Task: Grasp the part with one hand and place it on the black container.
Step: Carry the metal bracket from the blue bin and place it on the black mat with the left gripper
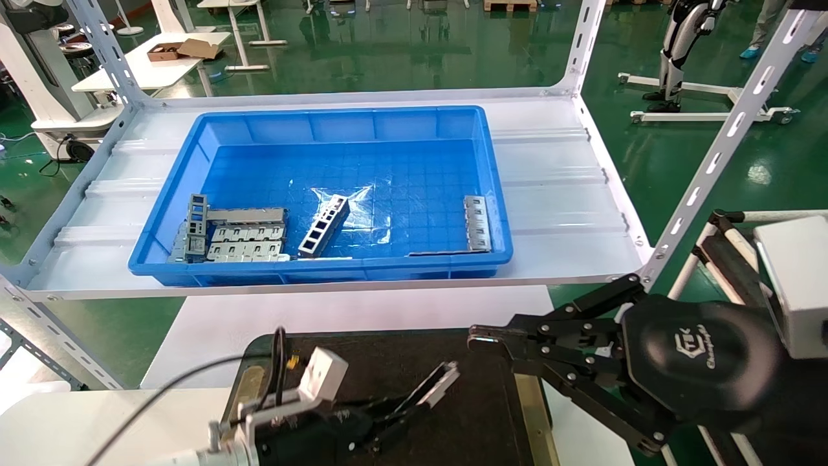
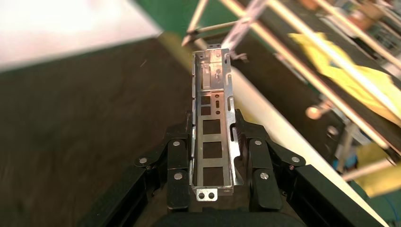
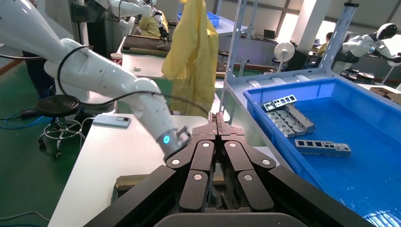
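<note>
My left gripper [image 1: 414, 401] is shut on the part [image 1: 438, 383], a slim grey metal channel with rectangular cutouts. It holds the part just above the black container [image 1: 401, 353], near the tray's middle. In the left wrist view the part [image 2: 213, 85] lies lengthwise between the black fingers [image 2: 177, 151], sticking out past the left gripper [image 2: 213, 118] over the dark tray [image 2: 85, 118]. My right gripper [image 1: 482, 336] is shut and empty, hovering by the tray's far right corner; its closed tips show in the right wrist view [image 3: 218, 118].
A deep blue bin [image 1: 336, 123] stands on the white shelf behind the tray. It holds a thick grey bar with square holes [image 1: 323, 226], flat slotted plates [image 1: 246, 243] and another grey piece [image 1: 477, 223]. Slanted shelf posts [image 1: 711, 155] rise on both sides.
</note>
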Controlling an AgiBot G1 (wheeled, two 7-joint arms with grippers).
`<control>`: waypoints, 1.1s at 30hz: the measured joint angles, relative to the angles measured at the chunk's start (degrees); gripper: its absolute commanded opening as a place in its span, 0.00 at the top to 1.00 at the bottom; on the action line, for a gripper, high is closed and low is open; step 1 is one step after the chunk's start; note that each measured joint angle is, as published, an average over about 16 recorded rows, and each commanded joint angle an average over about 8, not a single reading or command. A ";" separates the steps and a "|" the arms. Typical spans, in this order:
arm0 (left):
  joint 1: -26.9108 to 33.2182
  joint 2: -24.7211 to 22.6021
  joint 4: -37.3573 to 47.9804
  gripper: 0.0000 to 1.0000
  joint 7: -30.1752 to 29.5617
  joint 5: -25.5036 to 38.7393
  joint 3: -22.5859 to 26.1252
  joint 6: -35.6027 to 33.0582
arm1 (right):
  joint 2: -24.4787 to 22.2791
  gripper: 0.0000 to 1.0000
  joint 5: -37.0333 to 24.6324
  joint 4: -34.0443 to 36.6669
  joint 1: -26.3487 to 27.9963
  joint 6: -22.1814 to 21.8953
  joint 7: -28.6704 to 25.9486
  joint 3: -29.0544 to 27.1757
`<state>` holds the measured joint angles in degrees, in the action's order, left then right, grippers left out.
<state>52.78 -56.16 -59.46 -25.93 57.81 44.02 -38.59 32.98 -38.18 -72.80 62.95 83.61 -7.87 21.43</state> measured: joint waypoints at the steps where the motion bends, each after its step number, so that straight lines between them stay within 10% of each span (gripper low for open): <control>1: -0.62 -0.40 0.02 1.00 -1.37 0.52 0.49 2.07 | 0.00 1.00 0.00 0.00 0.00 0.00 0.00 0.00; 23: 1.06 -15.99 15.52 1.00 -23.84 4.96 10.82 32.33 | 0.00 0.99 0.01 0.00 0.00 -0.01 0.01 0.01; 27: 1.49 -16.93 16.48 0.88 -25.83 4.53 12.43 34.28 | -0.01 0.70 0.01 0.00 0.00 -0.01 0.01 0.02; 33: 1.65 -17.07 16.08 0.18 -28.06 3.67 14.74 36.48 | -0.01 0.05 0.01 0.00 0.01 -0.01 0.01 0.02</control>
<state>54.44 -73.24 -43.38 -53.99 61.48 58.76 -2.10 32.97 -38.16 -72.80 62.96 83.60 -7.86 21.44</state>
